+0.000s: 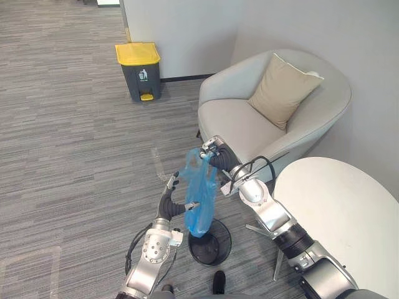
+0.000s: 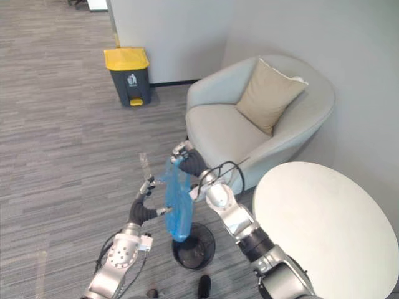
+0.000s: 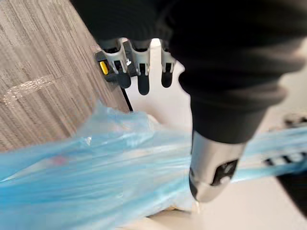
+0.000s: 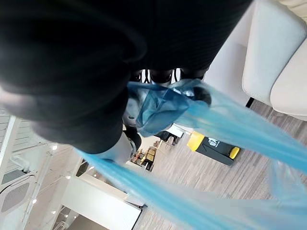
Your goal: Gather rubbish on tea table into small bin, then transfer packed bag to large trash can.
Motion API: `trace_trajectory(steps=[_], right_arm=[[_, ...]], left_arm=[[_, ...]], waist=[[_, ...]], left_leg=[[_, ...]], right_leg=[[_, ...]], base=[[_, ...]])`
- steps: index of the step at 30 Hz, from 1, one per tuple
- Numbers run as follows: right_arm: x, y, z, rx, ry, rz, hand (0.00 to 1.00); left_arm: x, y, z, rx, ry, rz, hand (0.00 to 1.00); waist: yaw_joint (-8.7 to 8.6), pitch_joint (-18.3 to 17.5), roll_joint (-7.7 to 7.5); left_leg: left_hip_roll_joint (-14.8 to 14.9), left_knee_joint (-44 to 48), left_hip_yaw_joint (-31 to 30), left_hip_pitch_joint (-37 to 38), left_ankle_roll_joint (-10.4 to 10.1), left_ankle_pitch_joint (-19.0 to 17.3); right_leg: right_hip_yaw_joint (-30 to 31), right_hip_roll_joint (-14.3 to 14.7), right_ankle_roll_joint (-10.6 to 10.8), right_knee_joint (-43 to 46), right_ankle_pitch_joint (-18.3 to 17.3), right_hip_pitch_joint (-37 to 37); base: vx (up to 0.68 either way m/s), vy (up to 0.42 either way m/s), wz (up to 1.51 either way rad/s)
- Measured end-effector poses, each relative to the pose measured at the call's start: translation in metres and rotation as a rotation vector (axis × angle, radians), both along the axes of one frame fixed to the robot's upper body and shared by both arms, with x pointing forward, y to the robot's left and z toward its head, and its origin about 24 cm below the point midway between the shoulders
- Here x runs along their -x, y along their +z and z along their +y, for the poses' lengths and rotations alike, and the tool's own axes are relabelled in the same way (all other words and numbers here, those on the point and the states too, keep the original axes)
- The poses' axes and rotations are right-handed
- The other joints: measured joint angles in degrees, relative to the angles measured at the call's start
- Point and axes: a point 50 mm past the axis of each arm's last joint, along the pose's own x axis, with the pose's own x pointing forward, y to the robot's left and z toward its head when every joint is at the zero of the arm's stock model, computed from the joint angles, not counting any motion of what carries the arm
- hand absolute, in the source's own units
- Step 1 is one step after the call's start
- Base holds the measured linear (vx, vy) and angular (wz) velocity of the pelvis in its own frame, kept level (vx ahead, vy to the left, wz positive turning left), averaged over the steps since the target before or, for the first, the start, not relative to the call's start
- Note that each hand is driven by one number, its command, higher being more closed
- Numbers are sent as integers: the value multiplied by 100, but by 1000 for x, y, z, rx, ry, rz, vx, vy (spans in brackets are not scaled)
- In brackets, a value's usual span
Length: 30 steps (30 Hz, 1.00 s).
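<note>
A blue plastic bag (image 1: 198, 202) hangs lifted, its bottom just over the mouth of the small black bin (image 1: 218, 248) on the floor. My right hand (image 1: 215, 154) is shut on the bag's bunched top, and the right wrist view shows the blue film (image 4: 163, 103) gathered under its curled fingers. My left hand (image 1: 172, 199) is beside the bag at mid height, fingers (image 3: 143, 72) straight and thumb (image 3: 213, 177) lying against the film (image 3: 86, 167). The large grey trash can with a yellow lid (image 1: 138, 67) stands far off by the wall.
A light grey armchair (image 1: 240, 128) with a beige cushion (image 1: 283, 87) stands right behind the bag. A round white table (image 1: 349, 212) is at my right. Open grey carpet (image 1: 75, 143) stretches between me and the large can.
</note>
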Motion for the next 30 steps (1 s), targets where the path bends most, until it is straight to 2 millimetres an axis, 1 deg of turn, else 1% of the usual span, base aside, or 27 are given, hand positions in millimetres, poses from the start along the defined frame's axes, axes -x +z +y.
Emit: trace_trajectory(steps=[6,11,16,20,23,24,25,30], right_arm=[[0,0,2,17,-3,-12,100],[2,1,10,-14,7,-4,100],[2,2,10,-19,6,-4,100],[3,3,15,-47,15,3,100],[4,5,19,-76,28,5,100],[9,19,22,-130,60,-30,100],[11,23,23,-154,75,-35,100],[11,33,27,-181,103,-54,100]], left_arm=[[0,2,0,4,-1,-9,0],[0,2,-2,8,-17,-4,0],[0,3,-3,6,-19,-8,0],[-3,6,-7,-11,-28,-27,0],[-9,12,-16,-56,-52,-70,0],[-20,10,-20,-136,-49,-78,0],[-22,7,-20,-154,-44,-70,0],[-23,0,-19,-180,-39,-34,0]], waist=[[2,80,-94],[3,81,-93],[0,80,-94],[-13,80,-95],[-11,80,-97],[-48,79,-100],[-51,80,-102],[-66,93,-137]], left_leg=[[4,31,-3,-20,3,-14],[5,45,-29,-45,3,-24],[6,46,-51,-54,3,-24],[17,65,-45,-58,-7,-39],[54,220,-7,-97,-23,-122],[65,235,37,-85,-33,-133],[68,239,41,-85,-38,-136],[70,239,65,-75,-39,-136]], right_leg=[[0,-1,0,1,0,-2],[-5,-1,5,1,-4,-8],[0,-2,6,0,-4,-8],[15,6,5,1,-3,-8],[52,33,5,3,-3,0],[113,48,5,3,-4,-3],[119,50,5,3,-4,-5],[139,56,4,3,-3,-5]], base=[[0,0,0],[-1,0,2],[-2,2,3],[-4,-1,-1],[-28,-12,-10],[-40,-21,-11],[-41,-22,-10],[-3,-1,-1]])
